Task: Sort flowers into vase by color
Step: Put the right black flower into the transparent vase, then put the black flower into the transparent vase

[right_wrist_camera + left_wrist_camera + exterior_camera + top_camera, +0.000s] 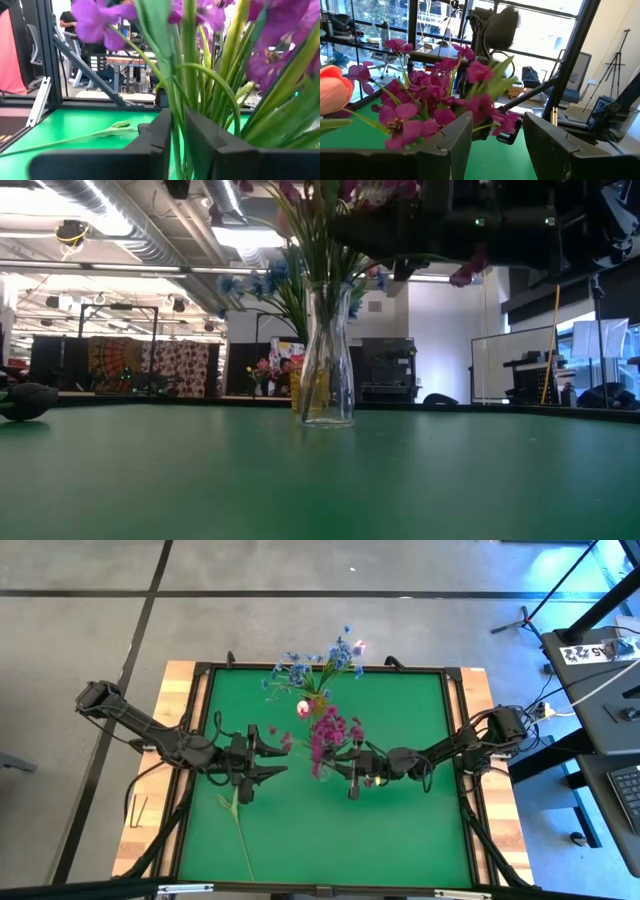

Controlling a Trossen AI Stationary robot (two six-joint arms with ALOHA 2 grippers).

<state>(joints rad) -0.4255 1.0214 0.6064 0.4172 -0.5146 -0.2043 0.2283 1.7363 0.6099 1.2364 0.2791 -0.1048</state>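
Magenta flowers (330, 730) with green stems, right claw (352, 772) pinching one stem.

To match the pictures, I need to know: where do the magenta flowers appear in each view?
High view: magenta flowers mid-table.
Low view: flowers at top edge, above glass vase.
Left wrist view: flowers centre-left.
Right wrist view: flowers along the top.
Shared landmark: green mat.
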